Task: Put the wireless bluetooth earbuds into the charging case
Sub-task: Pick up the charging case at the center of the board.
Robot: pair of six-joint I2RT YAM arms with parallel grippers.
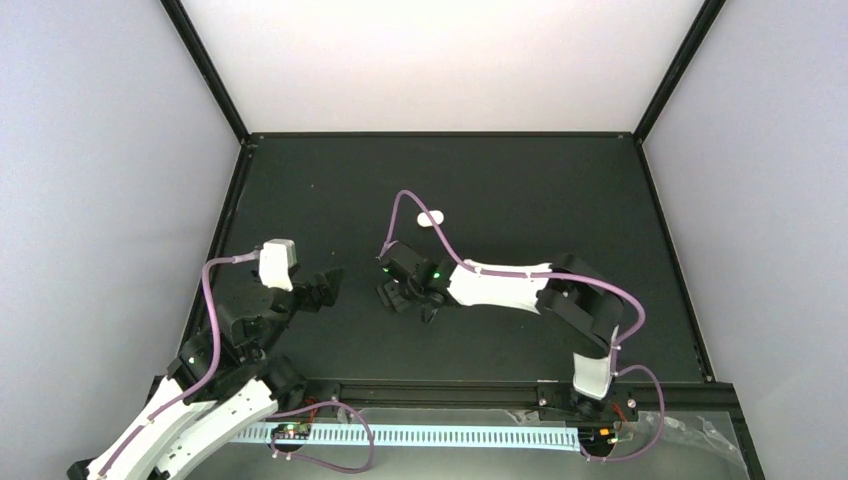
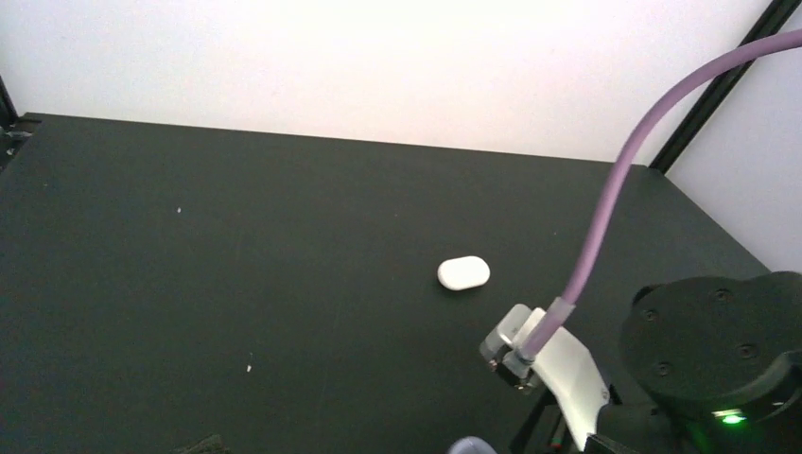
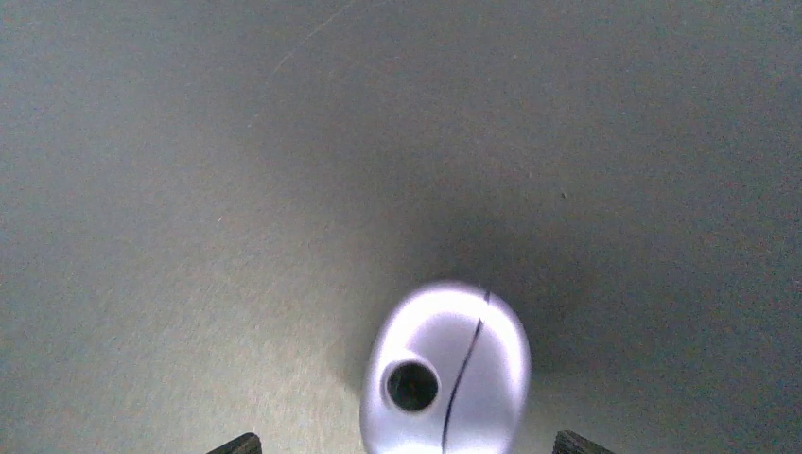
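Nothing was seated yet — white case (image 1: 430, 218) lay shut, far. My right gripper (image 3: 404, 445) stood spread around a purple pod (image 3: 444, 374); left gripper (image 1: 320, 287) — couldn't tell.

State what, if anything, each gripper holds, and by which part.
Nothing is held. The right gripper is open, its fingers astride the purple case without touching it. The left gripper appears empty.

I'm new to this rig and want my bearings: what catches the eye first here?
A purple case shows at the bottom of the right wrist view, lying closed on the dark table between the right gripper's open fingertips. Farther back, a white case lies mid-table, also closed.
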